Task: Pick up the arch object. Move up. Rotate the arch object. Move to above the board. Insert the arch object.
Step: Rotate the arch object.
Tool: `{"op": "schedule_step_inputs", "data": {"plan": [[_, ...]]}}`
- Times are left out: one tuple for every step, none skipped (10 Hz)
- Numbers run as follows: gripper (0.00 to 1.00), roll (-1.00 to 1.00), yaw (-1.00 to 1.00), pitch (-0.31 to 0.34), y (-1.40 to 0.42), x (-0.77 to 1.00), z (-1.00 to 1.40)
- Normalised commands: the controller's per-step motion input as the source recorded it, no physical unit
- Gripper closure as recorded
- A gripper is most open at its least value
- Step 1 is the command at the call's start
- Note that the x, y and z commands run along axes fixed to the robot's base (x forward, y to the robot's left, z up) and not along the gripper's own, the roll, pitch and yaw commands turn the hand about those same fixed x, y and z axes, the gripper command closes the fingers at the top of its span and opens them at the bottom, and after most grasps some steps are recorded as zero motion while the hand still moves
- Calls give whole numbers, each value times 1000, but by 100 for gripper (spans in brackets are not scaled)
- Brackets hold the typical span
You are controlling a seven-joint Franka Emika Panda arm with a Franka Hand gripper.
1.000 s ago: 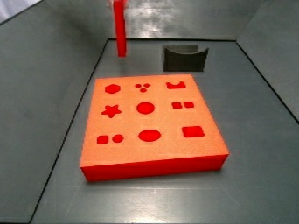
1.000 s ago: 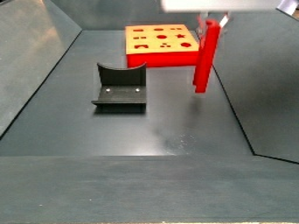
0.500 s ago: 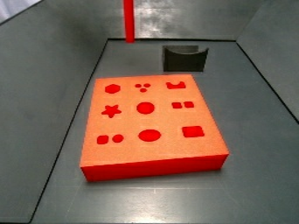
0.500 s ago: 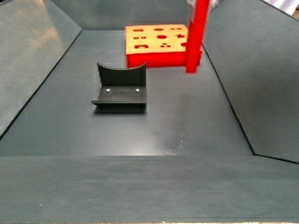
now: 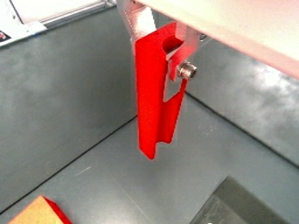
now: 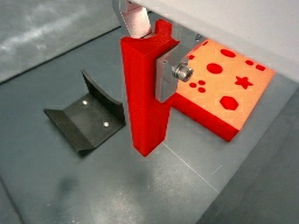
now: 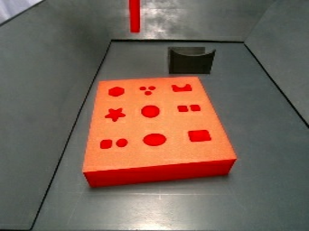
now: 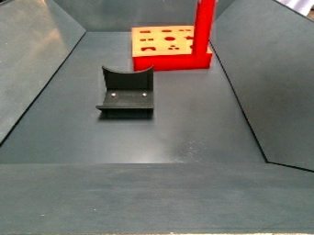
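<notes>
**Red arch lifted higher above the floor**

We see the arch [image 7: 133, 13] higher than half a second ago: in a side view only its lower end now hangs in at the upper edge, where before its tip reached down to the far rim of the floor. In another side view the arch [image 8: 205, 26] also sits higher, its foot now level with the near edge of the board [image 8: 170, 48] (earlier it dropped below that edge). The board [image 7: 154, 126] and the dark fixture [image 7: 192, 60] lie where they lay before.

We can read no writing, brand or label anywhere.

In both wrist views the gripper [image 6: 153, 68] pinches the arch [image 6: 146, 96] near its upper end, the jaws pressed onto its sides; a silver finger [image 6: 181, 70] shows on each side, one being partly hidden behind the red bar. The gripper [image 5: 160, 67] holds the arch [image 5: 156, 96] upright, clear of the grey floor. The gripper itself is out of frame in both side views. A corner of the board [image 5: 42, 212] is cut off at a wrist view's edge, and the fixture [image 6: 86, 124] sits beside the board [image 6: 225, 83], apart from it.
</notes>
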Motion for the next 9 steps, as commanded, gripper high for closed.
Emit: {"op": "schedule_step_inputs", "data": {"plan": [[100,-275,-49,-44,17,19,-1000],[100,-238,-43,-67,19,12,-1000],[100,-181,-31,-84,20,9,-1000],[100,-148,-24,-82,20,9,-1000],[100,-133,-21,-81,23,14,-1000],[100,-118,-20,-76,24,13,-768],[100,-103,-21,-73,23,9,-540],[100,-91,-23,-74,23,6,-371],[100,-84,-23,-74,23,6,-261]]}}
